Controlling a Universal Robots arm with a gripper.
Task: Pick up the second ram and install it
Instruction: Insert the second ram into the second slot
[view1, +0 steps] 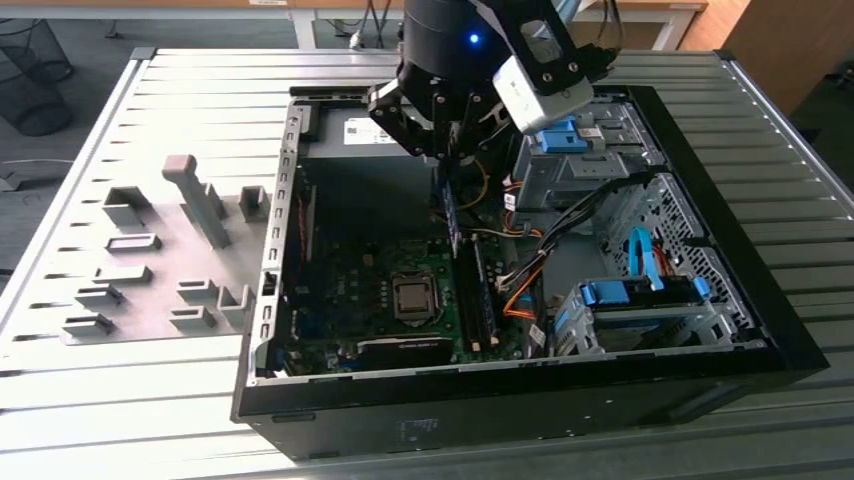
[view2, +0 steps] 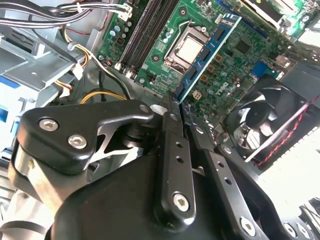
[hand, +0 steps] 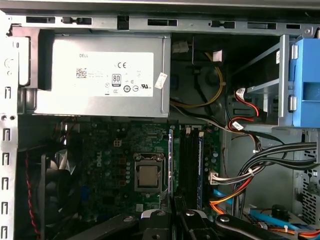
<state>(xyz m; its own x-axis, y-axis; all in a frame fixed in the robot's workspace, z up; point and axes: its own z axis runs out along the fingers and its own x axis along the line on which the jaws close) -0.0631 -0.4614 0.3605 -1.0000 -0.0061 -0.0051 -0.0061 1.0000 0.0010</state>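
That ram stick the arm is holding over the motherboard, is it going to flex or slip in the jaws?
The second ram is a thin flat board held by one end in the gripper, so it is probably stiff lengthwise but could twist under side load. Its bare chips look fragile. Likely light, so slipping seems unlikely.

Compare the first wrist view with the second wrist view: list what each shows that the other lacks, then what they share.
First wrist view: the grey power supply with its white label. Second wrist view: the flat face of the second ram, with its chips; the first sees that stick edge-on. Both: the gripper shut on the ram, the CPU socket and the green motherboard.
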